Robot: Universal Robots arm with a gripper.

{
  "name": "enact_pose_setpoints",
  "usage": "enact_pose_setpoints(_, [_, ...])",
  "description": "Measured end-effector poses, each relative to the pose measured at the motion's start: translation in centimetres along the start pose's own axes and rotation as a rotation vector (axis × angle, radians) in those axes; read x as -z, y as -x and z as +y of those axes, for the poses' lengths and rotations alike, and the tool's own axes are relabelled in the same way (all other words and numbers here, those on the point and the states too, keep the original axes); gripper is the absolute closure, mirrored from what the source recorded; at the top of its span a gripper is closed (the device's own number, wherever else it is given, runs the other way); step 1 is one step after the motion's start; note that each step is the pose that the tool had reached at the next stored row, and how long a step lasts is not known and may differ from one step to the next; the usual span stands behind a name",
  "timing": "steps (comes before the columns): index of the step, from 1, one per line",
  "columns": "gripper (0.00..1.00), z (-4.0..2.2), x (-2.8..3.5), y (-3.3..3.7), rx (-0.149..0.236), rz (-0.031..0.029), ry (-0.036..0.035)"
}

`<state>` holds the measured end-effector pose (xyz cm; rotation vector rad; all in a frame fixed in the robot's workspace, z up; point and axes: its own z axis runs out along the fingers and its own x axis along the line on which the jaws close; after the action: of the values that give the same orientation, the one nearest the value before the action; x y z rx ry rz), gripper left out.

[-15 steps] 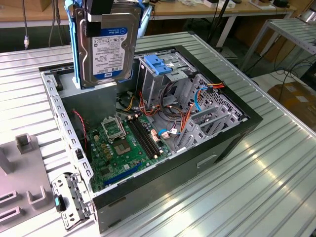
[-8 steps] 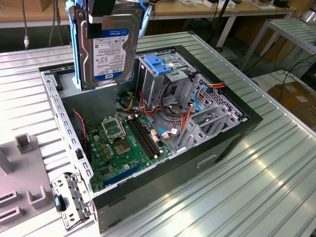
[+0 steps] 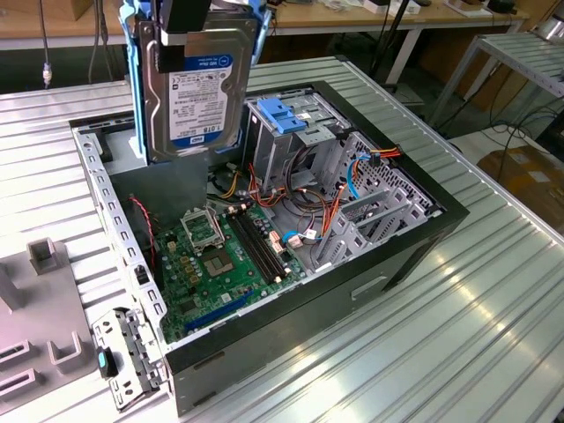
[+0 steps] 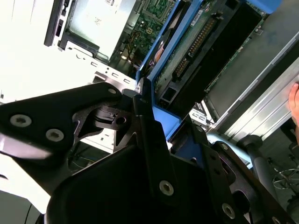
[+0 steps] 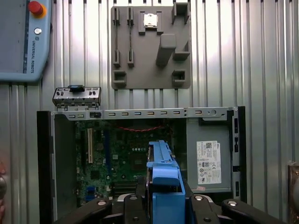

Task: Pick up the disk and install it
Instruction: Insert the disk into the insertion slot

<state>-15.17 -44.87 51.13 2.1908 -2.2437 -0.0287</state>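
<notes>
The disk [image 3: 196, 88], a silver hard drive with a white and blue label and blue side rails, hangs upright above the back left corner of the open computer case [image 3: 401, 264]. My gripper [image 3: 196, 35] is shut on its top end. In the second wrist view the disk's green circuit board underside [image 4: 189, 51] and blue rail run away from the black fingers [image 4: 149, 135]. The first wrist view looks down along the disk's blue rail [image 5: 163, 179], held in my gripper [image 5: 164, 201], over the motherboard [image 5: 126, 154].
Inside the case stand a metal drive cage with a blue handle [image 3: 284, 115], loose cables and a grey power supply [image 5: 209, 161]. A grey fixture plate [image 5: 150, 46], a small metal bracket [image 5: 76, 95] and a teach pendant [image 5: 21, 39] lie on the ribbed table. A hand [image 4: 294, 102] shows nearby.
</notes>
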Motion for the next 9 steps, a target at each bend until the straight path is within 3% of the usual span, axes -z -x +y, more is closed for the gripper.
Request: enact_pose_setpoints(9, [0.63, -0.06, -0.04, -0.36, 0.0, 0.0041, -0.0001])
